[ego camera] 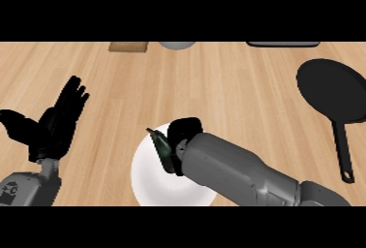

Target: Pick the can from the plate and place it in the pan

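A white plate (pixel 154 186) lies at the lower middle of the wooden counter. On its upper part is a dark green can (pixel 163 151), tilted, mostly hidden by my right hand (pixel 184 128), whose fingers curl round it from the right. The grey right forearm crosses the plate from the lower right. A black pan (pixel 330 88) lies at the right, apart from the plate, with its long handle (pixel 343 150) pointing toward the near edge. My left hand (pixel 55 127) rests open at the left, fingers up, holding nothing.
Along the far edge are a tan block (pixel 129 46), a grey rounded object (pixel 177 45) and a dark flat object (pixel 283 44). Bare wood stretches between the plate and the pan.
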